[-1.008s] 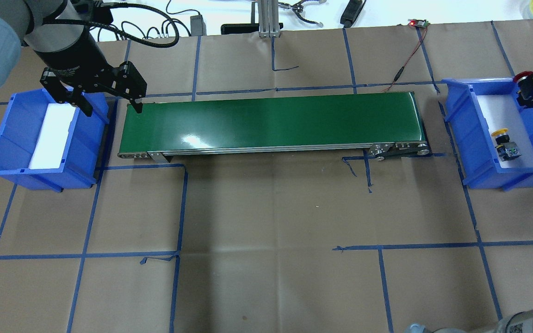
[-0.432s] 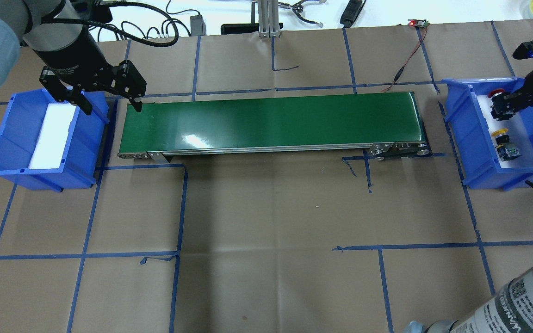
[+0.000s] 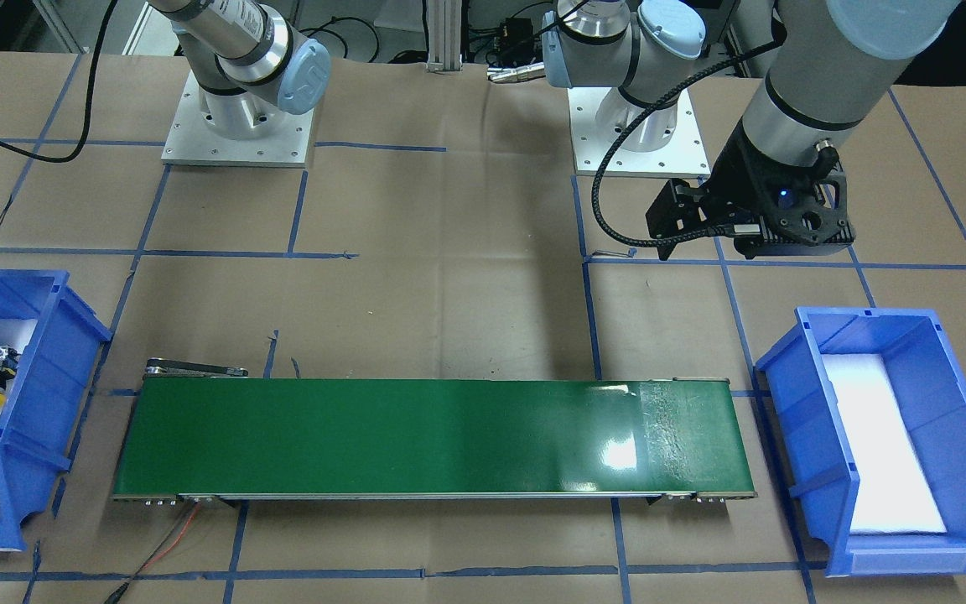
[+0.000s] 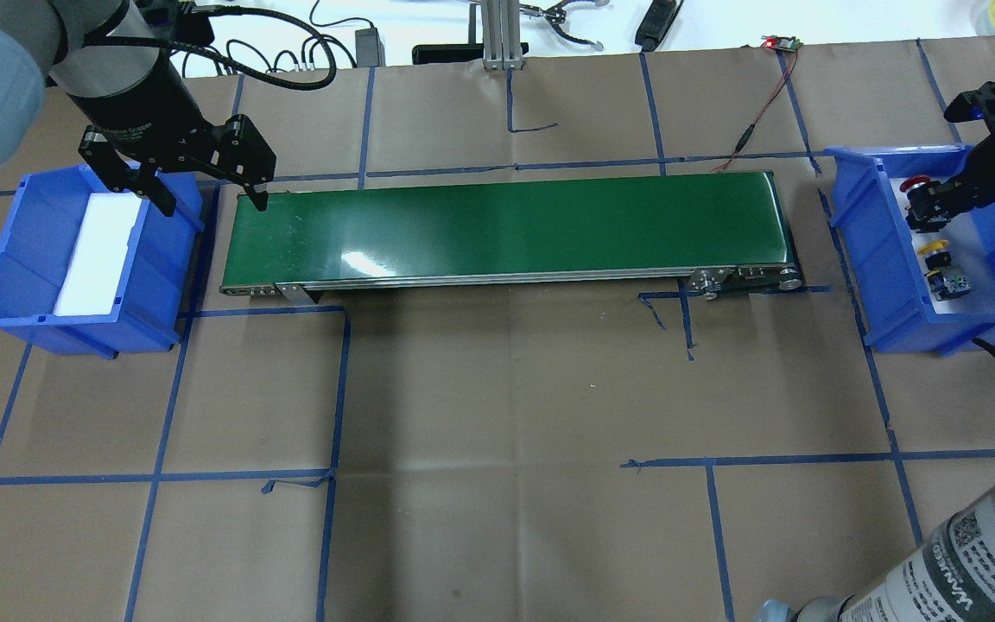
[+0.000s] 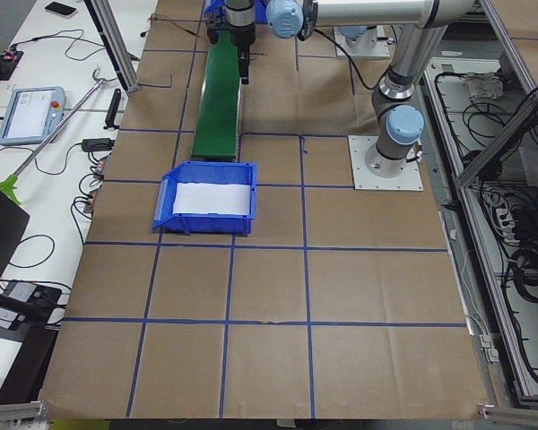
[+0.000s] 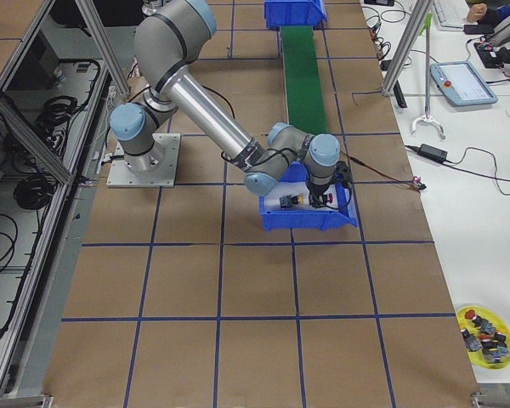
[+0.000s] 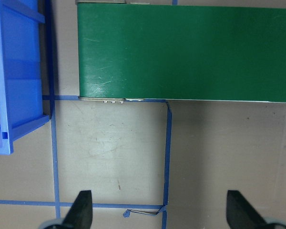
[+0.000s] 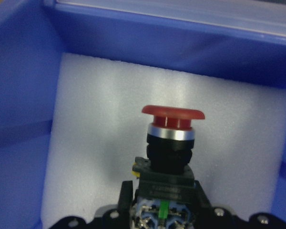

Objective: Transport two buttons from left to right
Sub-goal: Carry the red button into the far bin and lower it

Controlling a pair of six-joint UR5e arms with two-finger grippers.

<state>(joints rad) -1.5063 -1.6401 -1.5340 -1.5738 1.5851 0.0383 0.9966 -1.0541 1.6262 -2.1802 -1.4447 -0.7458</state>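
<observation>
The right hand [image 4: 928,207] grips the red button [image 8: 173,114] right of the belt [image 4: 506,225]; the left hand [image 4: 211,200] gapes empty left of it.

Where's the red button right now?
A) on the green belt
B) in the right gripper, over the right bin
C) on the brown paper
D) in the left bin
B: the right gripper holds the red button above the white foam in the blue bin.

The brown-papered table [image 4: 497,415] bears a green conveyor [image 4: 506,225] between the left bin [image 4: 18,259] and right bin [image 4: 873,233]
</observation>
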